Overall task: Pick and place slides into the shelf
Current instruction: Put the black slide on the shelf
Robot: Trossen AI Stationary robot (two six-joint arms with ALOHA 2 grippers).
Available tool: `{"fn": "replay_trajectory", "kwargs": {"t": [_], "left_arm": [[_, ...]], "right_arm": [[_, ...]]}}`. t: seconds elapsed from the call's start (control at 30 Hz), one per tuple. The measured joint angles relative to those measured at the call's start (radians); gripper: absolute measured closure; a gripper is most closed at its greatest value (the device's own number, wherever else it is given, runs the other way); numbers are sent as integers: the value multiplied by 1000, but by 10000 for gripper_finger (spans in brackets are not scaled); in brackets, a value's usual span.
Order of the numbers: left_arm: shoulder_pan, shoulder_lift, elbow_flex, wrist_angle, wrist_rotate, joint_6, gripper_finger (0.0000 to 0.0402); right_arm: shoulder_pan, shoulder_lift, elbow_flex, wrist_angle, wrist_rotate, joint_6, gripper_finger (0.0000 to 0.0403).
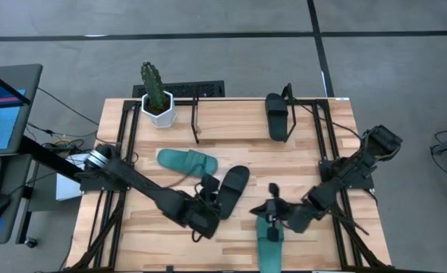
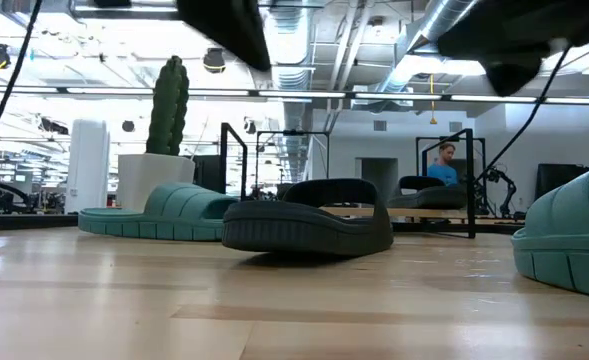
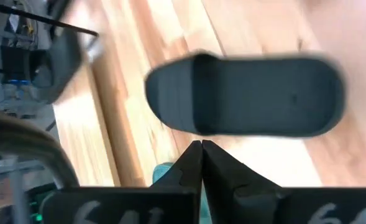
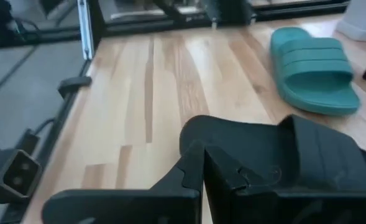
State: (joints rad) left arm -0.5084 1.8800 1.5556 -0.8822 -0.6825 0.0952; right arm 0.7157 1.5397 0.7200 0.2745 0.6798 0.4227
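One black slide (image 1: 234, 186) lies sole down in the middle of the table, also in the low view (image 2: 309, 215). A teal slide (image 1: 187, 161) lies left of it, and another teal slide (image 1: 269, 241) lies at the near edge. A second black slide (image 1: 278, 116) sits in the shelf (image 1: 196, 120) at the back. My left gripper (image 3: 201, 146) is shut and hovers above the middle black slide's left side (image 1: 210, 188), clear of it. My right gripper (image 4: 202, 149) is shut, high over the near teal slide (image 1: 272, 199), pointing at the black slide's near end.
A cactus in a white pot (image 1: 157, 98) stands at the back left beside the shelf. Black mounting rails (image 1: 124, 136) run along both table sides. Bare wood lies between the slides and the shelf. A person (image 2: 442, 165) shows far off in the room.
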Motion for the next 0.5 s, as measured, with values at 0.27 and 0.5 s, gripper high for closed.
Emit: {"fn": "replay_trajectory", "kwargs": {"t": [0.27,0.5], "left_arm": [[-68,-347,-291,360,62,-43,401],[-130,-696,-798,971,99,-29,401]], "right_arm": [[-101,157,174,-10,-161,-144,336],[-129,260,349,-195,-167,-170,274]]}}
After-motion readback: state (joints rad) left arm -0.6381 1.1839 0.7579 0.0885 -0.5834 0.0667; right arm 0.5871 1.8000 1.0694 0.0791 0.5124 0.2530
